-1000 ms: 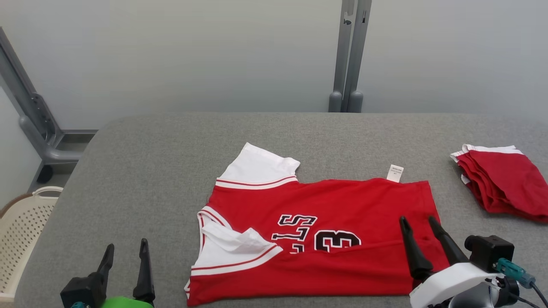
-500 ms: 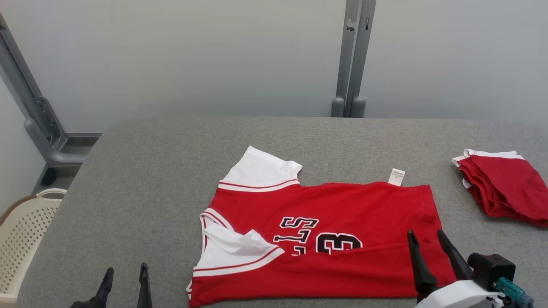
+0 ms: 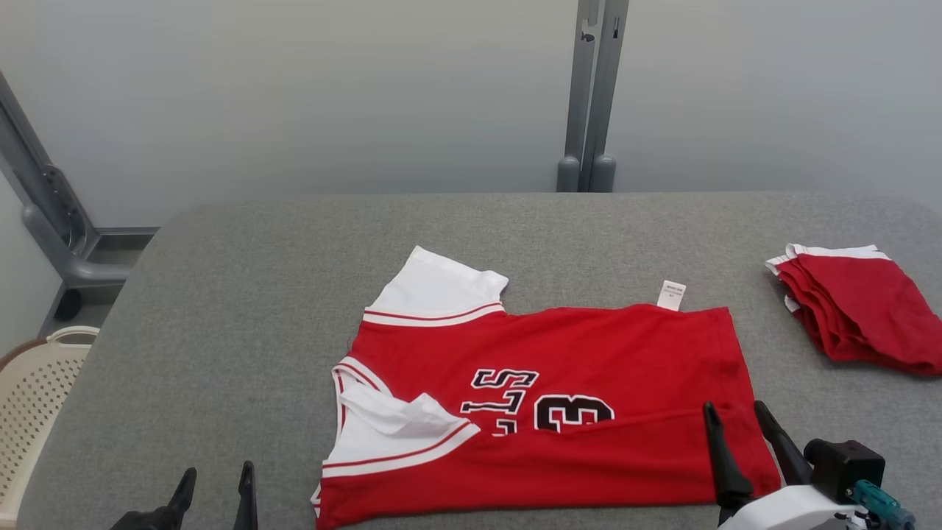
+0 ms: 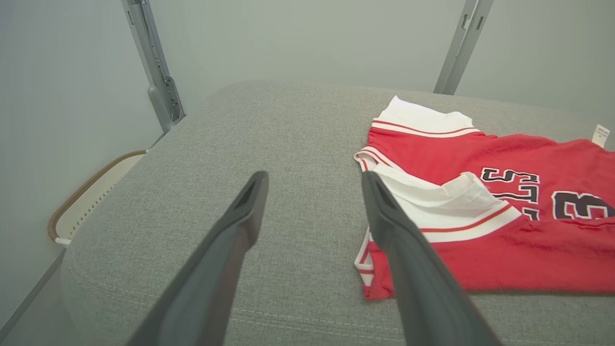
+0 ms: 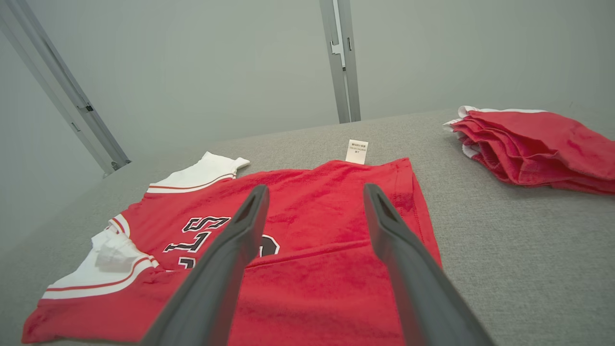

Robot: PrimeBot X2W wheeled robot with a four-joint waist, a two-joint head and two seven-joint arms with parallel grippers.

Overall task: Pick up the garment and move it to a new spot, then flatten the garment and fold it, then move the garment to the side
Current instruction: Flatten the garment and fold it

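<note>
Grey table [image 3: 257, 294]: jersey [image 3: 589, 346] below spread right hand [image 3: 733, 406], apart from spread left hand [image 3: 220, 470]

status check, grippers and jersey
Left gripper open, empty. Right gripper open over jersey hem. Jersey half-folded on table. Folded red stack apart, at right.

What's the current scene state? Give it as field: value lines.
surface: grey padded table
garment: red jersey, laid out, neck end to the robot's left, near edge folded up over the lettering
label: white tag sticking out at the far edge
left gripper: open, empty, over bare table left of the jersey
right gripper: open, empty, over the jersey's right end
other: stack of folded red garments at far right; pale perforated basket beside the table's left edge
</note>
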